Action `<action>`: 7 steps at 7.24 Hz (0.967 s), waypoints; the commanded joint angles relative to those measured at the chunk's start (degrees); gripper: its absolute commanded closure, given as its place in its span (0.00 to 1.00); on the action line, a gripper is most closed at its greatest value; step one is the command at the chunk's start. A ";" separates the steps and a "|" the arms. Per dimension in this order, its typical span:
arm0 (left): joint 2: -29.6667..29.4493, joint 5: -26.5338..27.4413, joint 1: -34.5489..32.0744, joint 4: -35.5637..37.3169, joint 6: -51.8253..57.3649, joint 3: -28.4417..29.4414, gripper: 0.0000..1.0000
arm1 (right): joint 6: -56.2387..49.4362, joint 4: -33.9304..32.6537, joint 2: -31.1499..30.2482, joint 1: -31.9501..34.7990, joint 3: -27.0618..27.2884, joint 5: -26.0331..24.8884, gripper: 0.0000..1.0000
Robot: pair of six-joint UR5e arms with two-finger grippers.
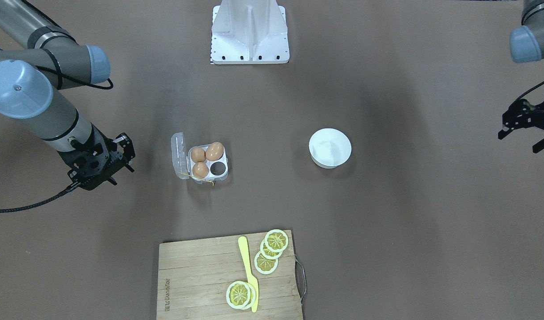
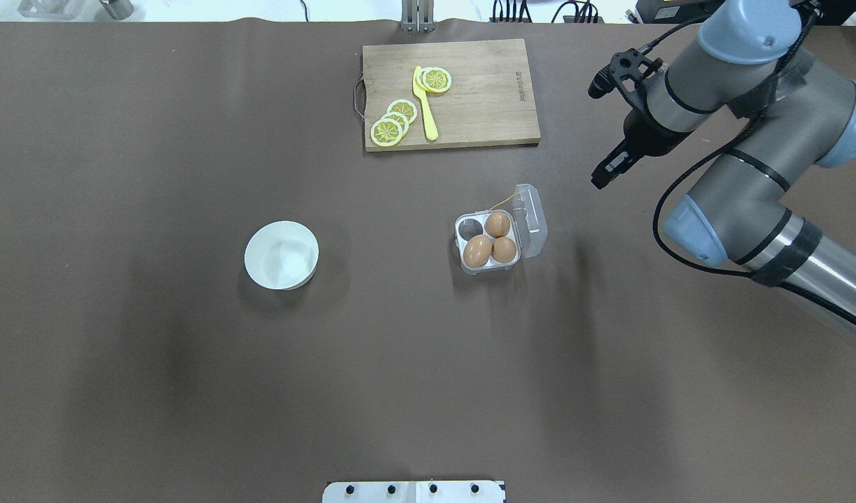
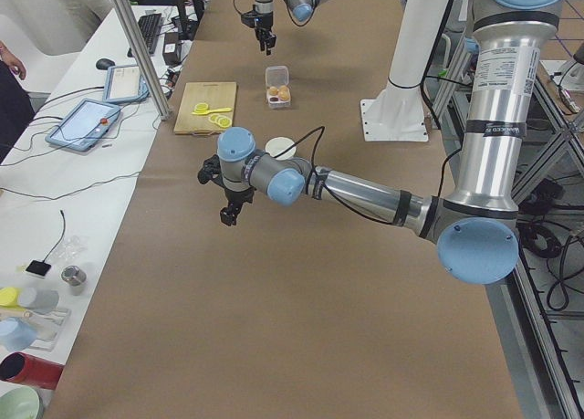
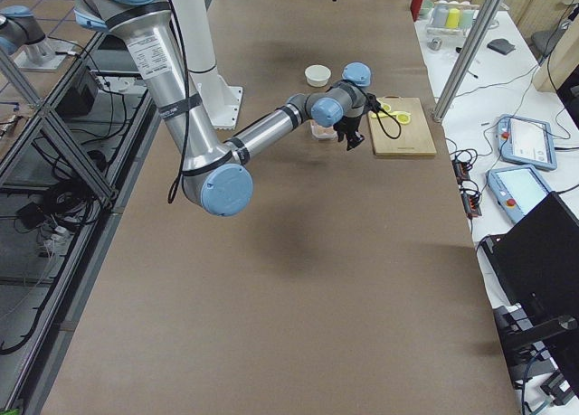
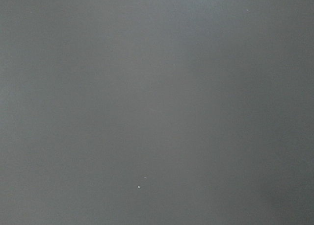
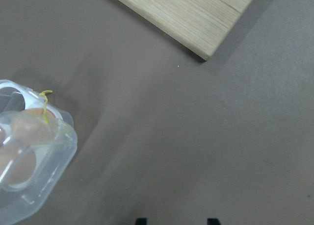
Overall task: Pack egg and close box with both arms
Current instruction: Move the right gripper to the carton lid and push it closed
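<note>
The clear box point(image 1: 208, 162) stands mid-table with its lid open to the side, and it also shows in the overhead view point(image 2: 489, 241). Three tan eggs point(image 2: 497, 225) sit in its cups and one cup is bare. No egg lies outside it. My right gripper point(image 2: 604, 175) is open and empty, hovering beside the lid side of the box and apart from it point(image 1: 121, 174). Its wrist view shows the box corner point(image 6: 29, 151) with yellow string. My left gripper point(image 1: 520, 141) is open and empty, far off beyond the bowl. Its wrist view shows only bare table.
An empty white bowl point(image 1: 330, 147) stands between the box and my left gripper. A wooden cutting board point(image 1: 200, 275) with lemon slices point(image 1: 276, 240) and a yellow knife point(image 1: 247, 271) lies at the operators' edge. The white stand point(image 1: 249, 31) is at the robot's side.
</note>
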 commanded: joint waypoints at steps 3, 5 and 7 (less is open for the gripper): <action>1.14 0.02 -0.10 -1.89 0.35 0.35 0.13 | 0.13 1.72 2.83 -5.22 0.65 -0.23 0.48; 1.85 0.02 -0.10 -2.07 0.35 0.18 0.14 | 1.09 1.63 3.87 -7.16 2.25 -0.23 0.47; 2.29 0.19 -0.01 -2.95 0.35 0.61 0.14 | 2.94 1.63 4.76 -8.48 2.87 -0.32 0.42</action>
